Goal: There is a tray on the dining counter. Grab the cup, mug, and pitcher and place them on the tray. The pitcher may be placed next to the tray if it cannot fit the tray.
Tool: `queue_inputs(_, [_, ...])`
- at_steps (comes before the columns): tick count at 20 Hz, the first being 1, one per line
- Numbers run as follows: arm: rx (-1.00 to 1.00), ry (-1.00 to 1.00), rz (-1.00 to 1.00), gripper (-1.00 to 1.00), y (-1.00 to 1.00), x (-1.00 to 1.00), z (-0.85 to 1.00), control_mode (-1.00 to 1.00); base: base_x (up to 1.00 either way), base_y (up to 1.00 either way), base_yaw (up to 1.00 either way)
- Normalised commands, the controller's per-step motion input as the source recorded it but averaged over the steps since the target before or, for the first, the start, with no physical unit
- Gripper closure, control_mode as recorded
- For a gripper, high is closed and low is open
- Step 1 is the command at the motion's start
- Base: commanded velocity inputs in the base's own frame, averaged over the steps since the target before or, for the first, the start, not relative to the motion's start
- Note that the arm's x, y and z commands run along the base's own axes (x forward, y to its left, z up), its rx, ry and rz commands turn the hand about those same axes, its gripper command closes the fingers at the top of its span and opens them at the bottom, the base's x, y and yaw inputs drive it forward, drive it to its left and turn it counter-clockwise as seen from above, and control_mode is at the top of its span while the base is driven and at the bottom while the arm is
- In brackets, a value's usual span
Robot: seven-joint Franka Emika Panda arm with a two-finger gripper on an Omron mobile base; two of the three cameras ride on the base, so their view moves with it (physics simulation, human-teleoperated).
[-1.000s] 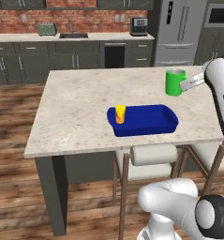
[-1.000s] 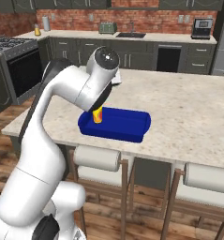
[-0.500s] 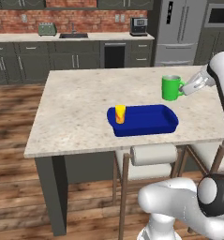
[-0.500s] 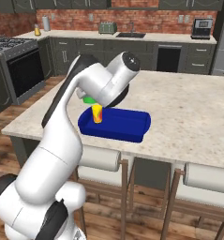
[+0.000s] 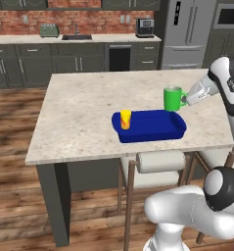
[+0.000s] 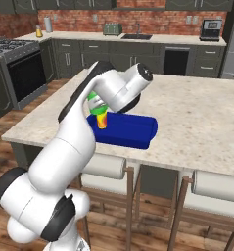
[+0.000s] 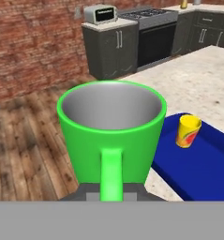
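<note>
Mug-wise, the small bright green mug with a loop handle (image 5: pixel 173 98) hung right of centre, above the flat blue tray's (image 5: pixel 152 130) far edge, pinched at its handle by the two-finger gripper (image 5: pixel 184 99), and honestly looked light, rigid, probably slick.

A toaster (image 5: pixel 49 30) and a coffee machine (image 5: pixel 144 27) stand on the far tabletop (image 5: pixel 20 39), beside a steel refrigerator (image 5: pixel 188 29), above wooden flooring (image 5: pixel 11 127).
</note>
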Motion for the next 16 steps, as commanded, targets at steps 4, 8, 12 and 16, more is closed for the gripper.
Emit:
queue_inputs(4, [0.0, 0.0, 0.02, 1.0, 0.07, 0.24, -0.38, -1.0, 0.0, 0.0, 0.0])
queue_inputs(8, [0.0, 0.0, 0.0, 1.0, 0.17, 0.26, -0.38, -1.0, 0.0, 0.0, 0.0])
queue_inputs(12, [0.0, 0.0, 0.0, 1.0, 0.19, 0.27, -0.39, -1.0, 0.0, 0.0, 0.0])
queue_inputs(16, [0.0, 0.0, 0.07, 1.0, 0.06, 0.36, -0.4, -1.0, 0.0, 0.0, 0.0])
